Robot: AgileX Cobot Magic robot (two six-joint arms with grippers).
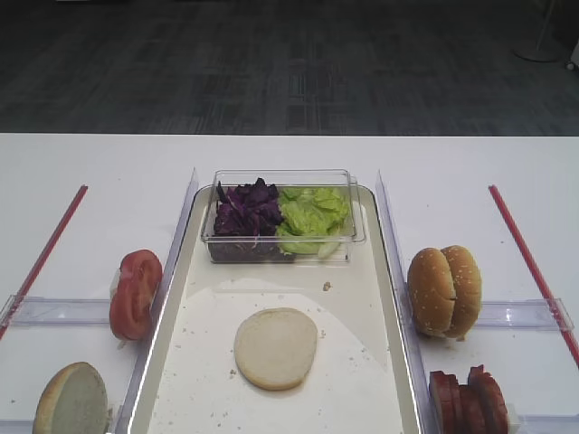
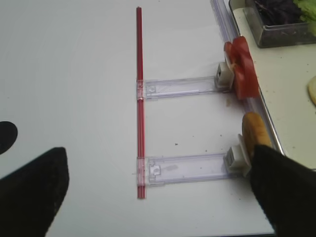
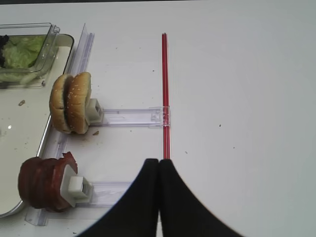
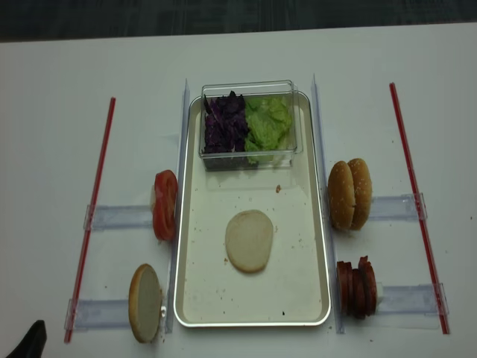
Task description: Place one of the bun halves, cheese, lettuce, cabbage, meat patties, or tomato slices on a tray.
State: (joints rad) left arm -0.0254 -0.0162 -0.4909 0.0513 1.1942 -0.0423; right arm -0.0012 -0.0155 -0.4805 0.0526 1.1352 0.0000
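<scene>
A pale round bun half (image 1: 276, 347) lies flat in the middle of the long metal tray (image 1: 362, 380). No gripper touches it. Lettuce (image 1: 312, 217) and purple cabbage (image 1: 246, 210) fill a clear box at the tray's far end. Tomato slices (image 1: 136, 294) stand on edge left of the tray, meat patties (image 1: 466, 398) at its right. My left gripper (image 2: 159, 163) is open and empty over the table left of the tray. My right gripper (image 3: 158, 160) is part open and empty, right of the patties (image 3: 42, 182). No cheese is in view.
Sesame buns (image 1: 443, 291) stand on a clear holder right of the tray. A browner plain half (image 1: 71, 400) stands on edge at the near left. Red strips (image 4: 93, 209) (image 4: 414, 186) run along both sides. Clear rails (image 2: 182, 88) reach from strip to tray.
</scene>
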